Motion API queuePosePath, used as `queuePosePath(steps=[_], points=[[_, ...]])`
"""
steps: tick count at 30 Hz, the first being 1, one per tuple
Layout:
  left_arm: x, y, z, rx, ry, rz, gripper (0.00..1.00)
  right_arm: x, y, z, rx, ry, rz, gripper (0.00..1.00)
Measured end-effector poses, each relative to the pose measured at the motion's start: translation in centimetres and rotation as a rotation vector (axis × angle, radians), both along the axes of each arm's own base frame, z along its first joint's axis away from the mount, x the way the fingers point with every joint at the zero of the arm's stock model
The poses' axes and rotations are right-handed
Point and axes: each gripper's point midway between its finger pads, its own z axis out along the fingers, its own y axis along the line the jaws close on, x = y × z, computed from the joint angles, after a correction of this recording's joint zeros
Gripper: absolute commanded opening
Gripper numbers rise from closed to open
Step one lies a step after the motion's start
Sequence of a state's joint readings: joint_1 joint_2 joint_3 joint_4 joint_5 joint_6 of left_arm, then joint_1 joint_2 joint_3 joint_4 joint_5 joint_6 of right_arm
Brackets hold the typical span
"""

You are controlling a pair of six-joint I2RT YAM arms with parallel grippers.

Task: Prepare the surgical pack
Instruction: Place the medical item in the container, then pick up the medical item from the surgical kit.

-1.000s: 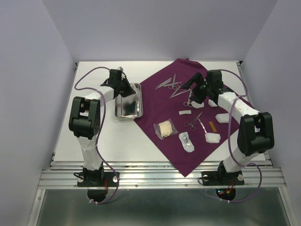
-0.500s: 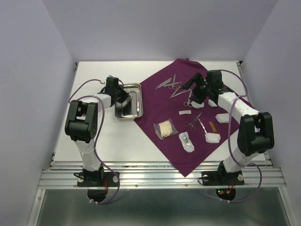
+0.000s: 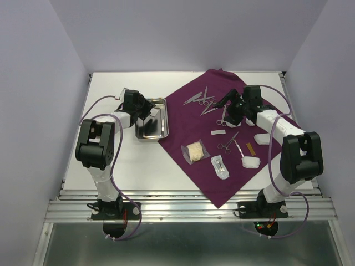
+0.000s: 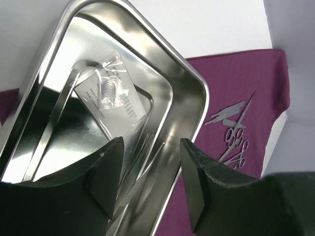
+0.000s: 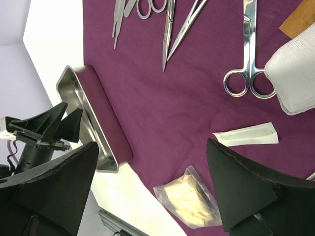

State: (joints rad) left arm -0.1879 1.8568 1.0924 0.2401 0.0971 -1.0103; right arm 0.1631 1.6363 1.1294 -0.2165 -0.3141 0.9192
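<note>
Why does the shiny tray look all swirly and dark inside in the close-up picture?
Left wrist view: the steel tray works like a bent mirror, so bright glare streaks and dark reflections curl around the clear packet. The near fingers of the left gripper look slightly soft. Right wrist view: the tray's side mirrors the purple cloth. Top external view: the light is even and the shadows are faint.

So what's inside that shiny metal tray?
A clear packet with printed text lies in the tray, beside what looks like a thin steel instrument. The left gripper covers the near end.
</note>
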Motion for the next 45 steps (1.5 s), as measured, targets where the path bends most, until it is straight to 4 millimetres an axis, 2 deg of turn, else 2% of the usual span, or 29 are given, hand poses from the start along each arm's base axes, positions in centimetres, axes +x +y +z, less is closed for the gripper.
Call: queuePosePath(steps=[3,6,11,14,19,20,22,23,24,27,30,32,36,41,45], points=[[-0.3,0.1,0.5,-0.01,-0.012,0.007,0.6,0.0,0.0,0.0,0.0,0.0,0.0,0.95],[-0.9,0.3,2.0,-0.013,-0.038,0.015,0.6,0.0,0.0,0.0,0.0,0.0,0.0,0.96],[-1.1,0.6,7.4,0.02,-0.167,0.014,0.6,0.0,0.0,0.0,-0.003,-0.002,0.002,0.95],[-1.3,0.0,9.5,0.069,-0.226,-0.014,0.6,0.0,-0.1,-0.1,-0.015,-0.005,0.008,0.95],[-1.3,-3.5,11.9,0.252,-0.292,-0.139,0.61,-0.4,-0.9,-0.6,-0.081,-0.01,0.02,0.95],[-1.3,-4.7,12.5,0.285,-0.313,-0.175,0.64,-0.5,-1.2,-0.6,-0.099,-0.012,0.018,0.95],[-1.2,-7.6,13.7,0.381,-0.354,-0.269,0.65,-0.7,-1.7,-0.4,-0.138,-0.021,0.016,0.95],[-0.9,-8.2,14.0,0.407,-0.364,-0.292,0.65,-0.8,-2.1,-0.1,-0.16,-0.032,0.013,0.95],[-0.5,-10.0,14.5,0.451,-0.39,-0.349,0.65,-0.8,-2.3,0.0,-0.171,-0.037,0.011,0.95],[0.7,-13.3,15.1,0.557,-0.431,-0.488,0.65,-1.1,-3.5,0.4,-0.24,-0.052,-0.007,0.95],[2.2,-15.3,14.1,0.639,-0.435,-0.607,0.65,-1.3,-4.3,0.7,-0.284,-0.06,-0.022,0.95],[3.6,-16.7,12.8,0.677,-0.432,-0.685,0.65,-1.4,-4.8,0.9,-0.308,-0.065,-0.03,0.95],[5.6,-18.7,8.6,0.736,-0.399,-0.836,0.65,-1.5,-5.3,1.1,-0.337,-0.073,-0.04,0.95],[6.7,-20.2,3.9,0.767,-0.369,-0.965,0.65,-1.7,-5.7,0.8,-0.361,-0.064,-0.043,0.95],[7.0,-20.4,1.2,0.78,-0.348,-1.011,0.65,-1.8,-6.0,0.7,-0.376,-0.061,-0.048,0.95]])
